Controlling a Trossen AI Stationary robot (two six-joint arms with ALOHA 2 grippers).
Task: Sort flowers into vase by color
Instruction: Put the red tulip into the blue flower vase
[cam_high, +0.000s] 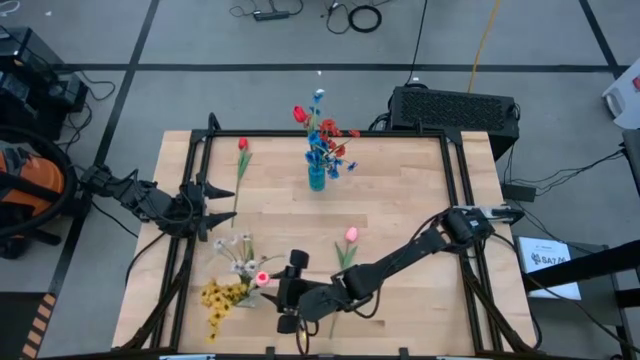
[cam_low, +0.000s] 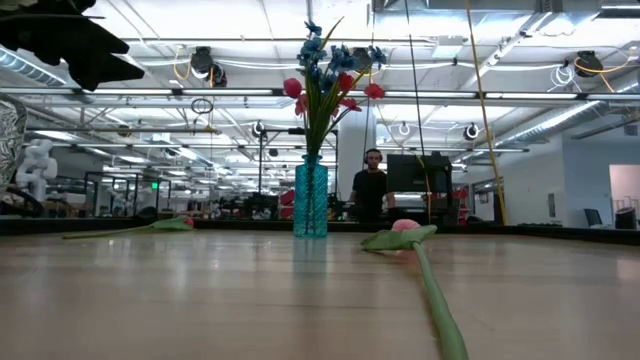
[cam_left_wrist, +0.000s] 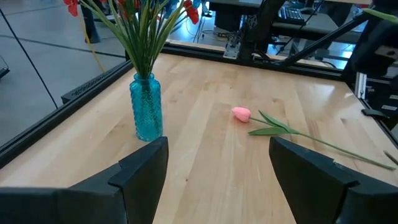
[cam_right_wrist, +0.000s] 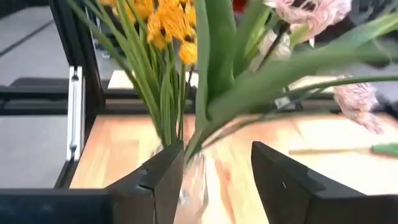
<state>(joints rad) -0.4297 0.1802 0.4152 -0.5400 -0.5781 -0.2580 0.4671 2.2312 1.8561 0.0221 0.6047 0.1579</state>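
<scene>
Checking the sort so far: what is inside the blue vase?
The blue vase holds red and blue flowers on green stems. The textured glass hides the stem ends, so whether there is water cannot be told.

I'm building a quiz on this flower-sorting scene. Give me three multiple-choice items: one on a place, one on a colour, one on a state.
1. Where is the blue vase? A) far middle of the table B) near left corner C) on the floor
2. What colour is the tulip lying mid-table? A) yellow B) pink C) blue
3. How does the left tool stand? A) shut on a stem B) open, empty C) shut on the vase

A: high view shows it there.
B: its head is pink.
B: left wrist view shows fingers apart, nothing between.
</scene>
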